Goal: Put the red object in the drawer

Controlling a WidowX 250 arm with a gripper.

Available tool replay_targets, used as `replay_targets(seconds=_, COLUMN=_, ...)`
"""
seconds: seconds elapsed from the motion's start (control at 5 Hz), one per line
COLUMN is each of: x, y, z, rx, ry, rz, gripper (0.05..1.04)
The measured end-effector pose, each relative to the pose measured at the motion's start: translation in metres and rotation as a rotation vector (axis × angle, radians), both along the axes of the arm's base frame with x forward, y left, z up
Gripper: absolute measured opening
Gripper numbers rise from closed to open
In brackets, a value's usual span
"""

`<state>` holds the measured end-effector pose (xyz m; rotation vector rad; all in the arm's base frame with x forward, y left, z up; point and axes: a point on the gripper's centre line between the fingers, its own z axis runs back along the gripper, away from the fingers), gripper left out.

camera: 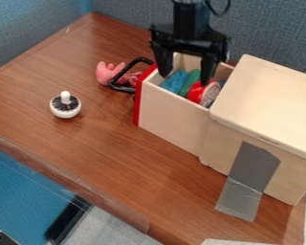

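Hanging over the open drawer [171, 115] with the hand [185, 79] spread wide, one fingertip right at the red object [195, 92] inside; can't tell whether touching.

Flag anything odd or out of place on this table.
Gray tape runs from the side of the wooden box down onto the table, which looks makeshift. A pink toy lies outside the open drawer, by its black handle. Nothing looks spilled.
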<state>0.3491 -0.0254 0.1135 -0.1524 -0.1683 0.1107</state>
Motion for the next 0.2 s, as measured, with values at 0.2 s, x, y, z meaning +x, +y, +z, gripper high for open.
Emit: replay_targets(seconds=0.2, x=-0.0061, y=0.0088, z=0.0148, rx=0.022, ry=-0.040, rz=0.000, gripper=0.999)
